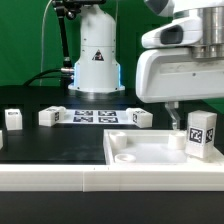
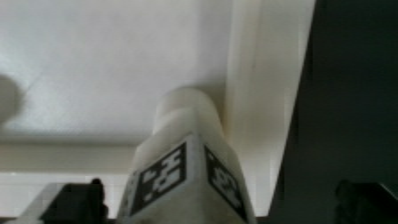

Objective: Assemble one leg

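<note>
No words, brand names or numbers are showing clearly enough to read. A dark triangular warning sign (image 1: pixel 97 57) is showing on the white robot base (image 1: pixel 97 38), with its inner symbol too small to tell. Black-and-white square marker tags (image 2: pixel 164 172), which are patterns rather than letters, are showing on the leg (image 1: pixel 201 136), the marker board (image 1: pixel 96 116) and three other blocks (image 1: pixel 51 116).

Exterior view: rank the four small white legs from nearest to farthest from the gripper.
From the gripper:
1. Upright leg, just below it, at the white panel's right corner.
2. Right-end leg, beside the marker board's right end in the exterior view.
3. Left-end leg, beside the board's left end.
4. Far-left leg, at the picture's left edge.
</note>
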`<action>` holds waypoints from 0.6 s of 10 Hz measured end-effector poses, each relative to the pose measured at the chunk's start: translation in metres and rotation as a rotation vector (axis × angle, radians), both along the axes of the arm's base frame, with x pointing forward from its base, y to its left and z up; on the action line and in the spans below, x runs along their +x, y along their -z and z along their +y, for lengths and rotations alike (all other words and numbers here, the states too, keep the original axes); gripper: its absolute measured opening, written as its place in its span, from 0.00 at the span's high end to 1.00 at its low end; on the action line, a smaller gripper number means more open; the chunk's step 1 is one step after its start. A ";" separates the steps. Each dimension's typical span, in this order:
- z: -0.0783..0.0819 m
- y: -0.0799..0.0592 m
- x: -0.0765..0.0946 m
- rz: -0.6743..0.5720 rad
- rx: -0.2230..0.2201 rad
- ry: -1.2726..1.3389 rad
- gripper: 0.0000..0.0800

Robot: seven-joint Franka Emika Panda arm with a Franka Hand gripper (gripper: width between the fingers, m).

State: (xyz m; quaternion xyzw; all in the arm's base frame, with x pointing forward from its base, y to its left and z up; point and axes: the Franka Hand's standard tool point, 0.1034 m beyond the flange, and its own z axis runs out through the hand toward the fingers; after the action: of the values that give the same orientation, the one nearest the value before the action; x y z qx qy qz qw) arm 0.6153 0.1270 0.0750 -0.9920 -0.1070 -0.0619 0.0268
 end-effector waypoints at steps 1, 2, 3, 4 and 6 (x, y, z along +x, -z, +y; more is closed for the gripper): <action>-0.003 0.000 0.001 -0.006 -0.011 -0.082 0.19; -0.003 -0.001 0.001 -0.006 -0.021 -0.142 0.19; -0.002 -0.002 0.002 -0.008 -0.027 -0.187 0.19; -0.002 -0.002 0.002 -0.013 -0.032 -0.230 0.19; -0.004 -0.001 0.002 -0.013 -0.031 -0.251 0.19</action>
State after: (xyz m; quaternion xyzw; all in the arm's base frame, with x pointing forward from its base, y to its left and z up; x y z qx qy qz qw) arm 0.6168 0.1232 0.0762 -0.9706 -0.2316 -0.0629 0.0182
